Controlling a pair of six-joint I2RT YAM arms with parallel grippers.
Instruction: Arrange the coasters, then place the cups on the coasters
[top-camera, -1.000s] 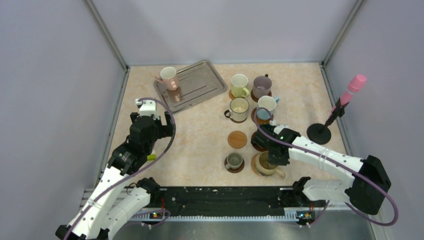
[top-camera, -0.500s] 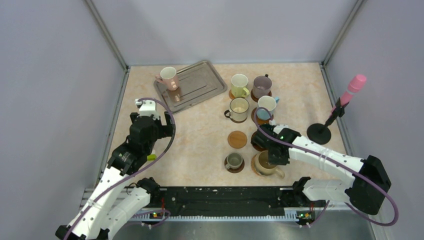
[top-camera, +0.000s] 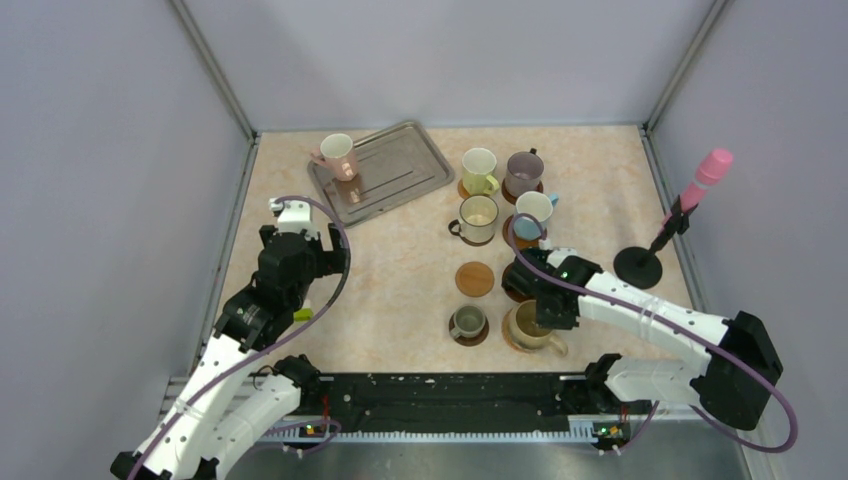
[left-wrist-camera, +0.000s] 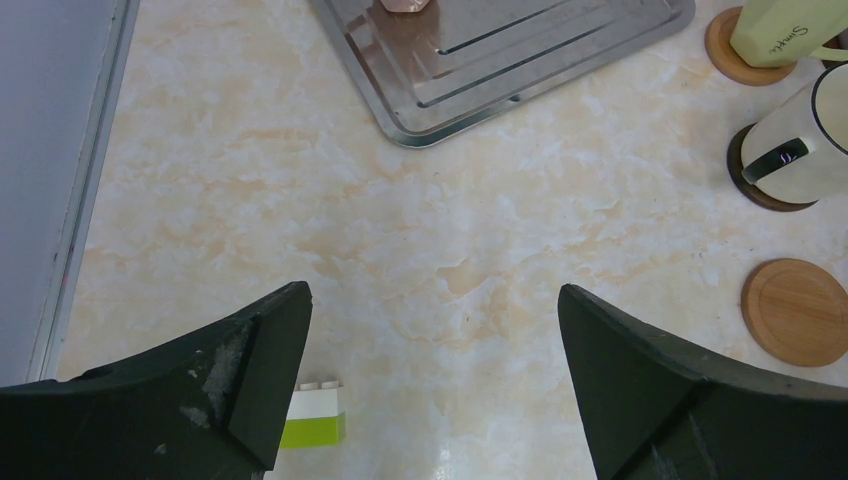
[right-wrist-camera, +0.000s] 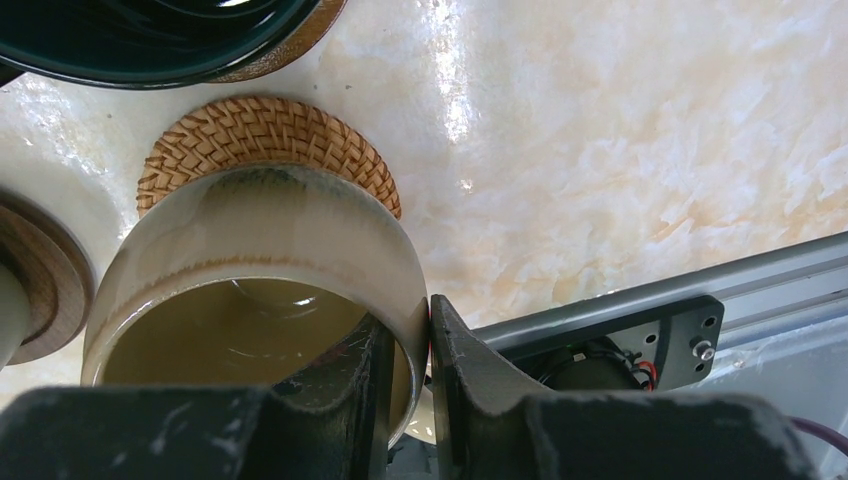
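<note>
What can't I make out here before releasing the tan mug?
- Right wrist: whether the tan glazed ceramic mug sits flat on the round woven rattan coaster; its own wall hides the base.
- Same view: the dark teal ceramic mug, cut off by the top edge.
- Left wrist: the pinkish ceramic mug on the silver metal tray, cut by the top edge.

Tan cup (right-wrist-camera: 250, 240), orange woven coaster (right-wrist-camera: 262, 135), silver tray (left-wrist-camera: 520, 60), cream marbled table (left-wrist-camera: 400, 240)

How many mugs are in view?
8: pinkish mug on the tray; yellow-green mug, mauve mug, cream mug, light blue mug behind; grey-olive mug, tan mug nearer; dark teal mug mostly hidden under right arm.
</note>
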